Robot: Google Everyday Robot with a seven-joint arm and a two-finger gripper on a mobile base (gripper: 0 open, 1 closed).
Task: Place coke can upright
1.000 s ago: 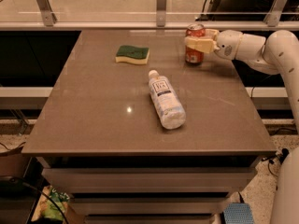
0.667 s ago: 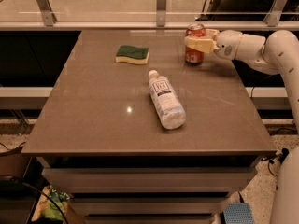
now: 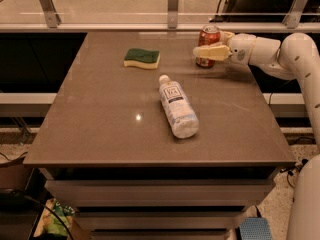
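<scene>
The coke can (image 3: 208, 36) is red with a silver top and stands upright on the table near its far right edge. My gripper (image 3: 205, 44) reaches in from the right and is open around the can's middle. One cream finger (image 3: 212, 52) crosses in front of the can, and the other lies behind it, mostly hidden. The white arm (image 3: 280, 54) bends away to the right.
A clear plastic bottle with a white label (image 3: 177, 106) lies on its side in the middle of the brown table (image 3: 100, 124). A green and yellow sponge (image 3: 142, 58) lies at the back left of centre. A glass railing (image 3: 172, 4) runs behind the table.
</scene>
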